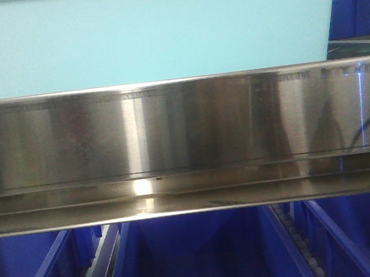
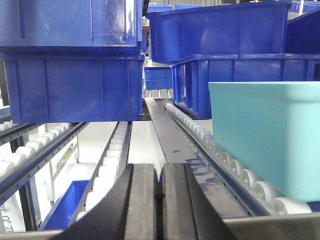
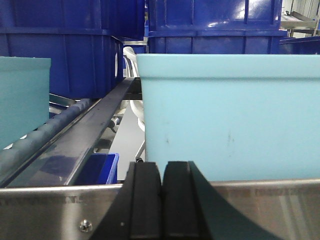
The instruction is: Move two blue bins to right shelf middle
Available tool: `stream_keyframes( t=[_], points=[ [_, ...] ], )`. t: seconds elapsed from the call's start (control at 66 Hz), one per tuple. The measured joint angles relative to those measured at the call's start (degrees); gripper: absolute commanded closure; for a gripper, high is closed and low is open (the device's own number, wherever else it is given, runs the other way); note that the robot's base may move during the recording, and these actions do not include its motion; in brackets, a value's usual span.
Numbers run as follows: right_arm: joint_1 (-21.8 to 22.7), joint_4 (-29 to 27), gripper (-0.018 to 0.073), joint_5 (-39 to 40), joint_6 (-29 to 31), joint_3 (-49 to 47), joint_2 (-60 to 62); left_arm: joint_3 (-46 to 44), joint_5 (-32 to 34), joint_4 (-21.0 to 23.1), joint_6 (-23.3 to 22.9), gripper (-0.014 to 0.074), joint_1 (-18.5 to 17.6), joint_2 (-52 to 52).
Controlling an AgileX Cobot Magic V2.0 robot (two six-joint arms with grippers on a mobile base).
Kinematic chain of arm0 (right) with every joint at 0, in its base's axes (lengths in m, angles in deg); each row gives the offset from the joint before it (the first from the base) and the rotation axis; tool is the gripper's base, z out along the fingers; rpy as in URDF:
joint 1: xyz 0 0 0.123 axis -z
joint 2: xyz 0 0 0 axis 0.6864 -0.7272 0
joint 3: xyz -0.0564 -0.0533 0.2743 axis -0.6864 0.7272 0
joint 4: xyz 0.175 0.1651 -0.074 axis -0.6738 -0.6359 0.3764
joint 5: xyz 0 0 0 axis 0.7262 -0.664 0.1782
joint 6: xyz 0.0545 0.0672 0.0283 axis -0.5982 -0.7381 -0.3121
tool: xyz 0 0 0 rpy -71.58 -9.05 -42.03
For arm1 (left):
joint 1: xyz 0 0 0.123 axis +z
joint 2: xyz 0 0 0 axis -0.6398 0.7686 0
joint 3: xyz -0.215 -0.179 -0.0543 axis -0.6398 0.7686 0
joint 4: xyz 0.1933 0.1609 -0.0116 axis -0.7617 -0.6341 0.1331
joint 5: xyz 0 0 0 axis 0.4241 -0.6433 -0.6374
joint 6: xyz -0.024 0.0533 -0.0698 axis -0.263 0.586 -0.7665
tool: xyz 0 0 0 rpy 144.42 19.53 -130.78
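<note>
Left pincer (image 2: 160, 175): we see its two dark fingers (image 2: 142, 200) pressed flat against each other, the seam between them upright, pointing level and straight ahead
Right pincer (image 3: 161, 172): here too we find the two dark fingers (image 3: 146, 200) meeting along an upright seam, tips side by side, held level and facing forward

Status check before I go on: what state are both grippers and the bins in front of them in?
left gripper: jaws shut, holding nothing.
right gripper: jaws shut, holding nothing.
light blue bin: upright on the shelf, directly ahead of the right gripper, not grasped.
second light blue bin: upright on the roller track, to the right of the left gripper, not grasped.
dark blue bins: upright, stacked, further back on the shelf.
</note>
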Motion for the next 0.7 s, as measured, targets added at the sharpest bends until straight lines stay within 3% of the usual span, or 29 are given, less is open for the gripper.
stream_keyframes(
  t=[0.697],
  points=[
    [0.0, 0.0, 0.0726, 0.0, 0.0, 0.0, 0.0, 0.0, 0.0, 0.0, 0.0, 0.0707, 0.0, 0.0]
  ],
)
